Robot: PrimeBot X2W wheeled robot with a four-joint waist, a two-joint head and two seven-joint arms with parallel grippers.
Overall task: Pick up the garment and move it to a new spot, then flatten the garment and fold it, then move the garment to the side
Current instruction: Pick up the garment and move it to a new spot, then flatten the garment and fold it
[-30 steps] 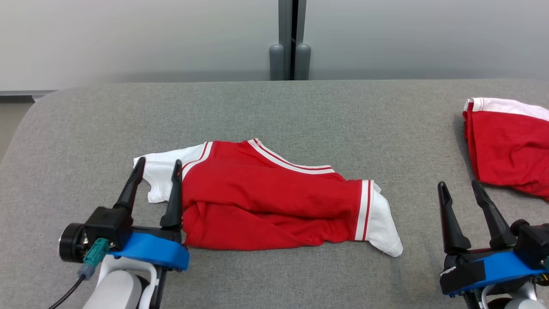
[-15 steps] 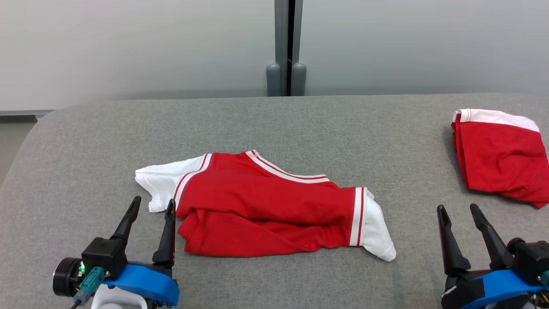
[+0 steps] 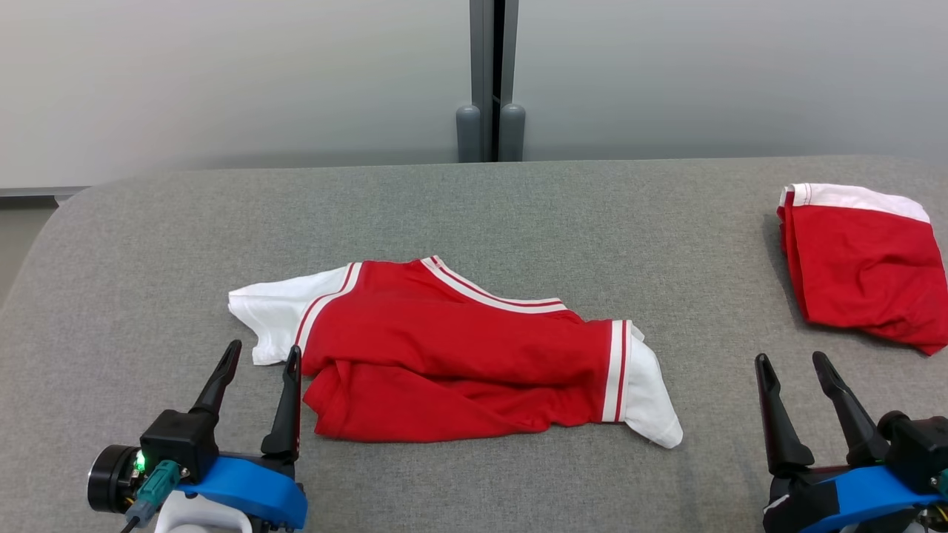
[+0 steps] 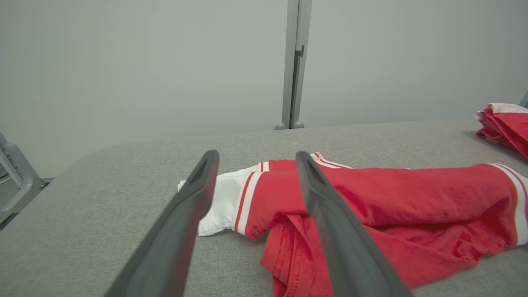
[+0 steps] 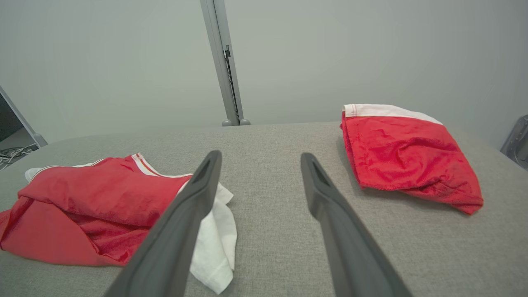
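Note:
A red garment [image 3: 459, 348] with white sleeves and striped trim lies crumpled and partly folded over itself in the middle of the grey padded table [image 3: 474, 215]. My left gripper [image 3: 264, 348] stands open just in front of its white left sleeve, fingers empty and pointing at the cloth. In the left wrist view the garment [image 4: 412, 194] spreads to the right beyond that open gripper [image 4: 256, 154]. My right gripper [image 3: 791, 357] is open and empty, well right of the garment's white right sleeve. The right wrist view has the garment [image 5: 95, 185] left of that gripper [image 5: 260, 154].
A second red garment [image 3: 859, 266] with a white band lies folded at the table's far right, ahead of my right gripper; it also appears as a red pile [image 5: 400, 152] in the right wrist view. A grey wall with a vertical post [image 3: 489, 74] stands behind the table.
My left gripper has drawn back toward the near edge, off the white sleeve it was over. The head camera tilted, so the whole scene sits lower. The garment lies as before.

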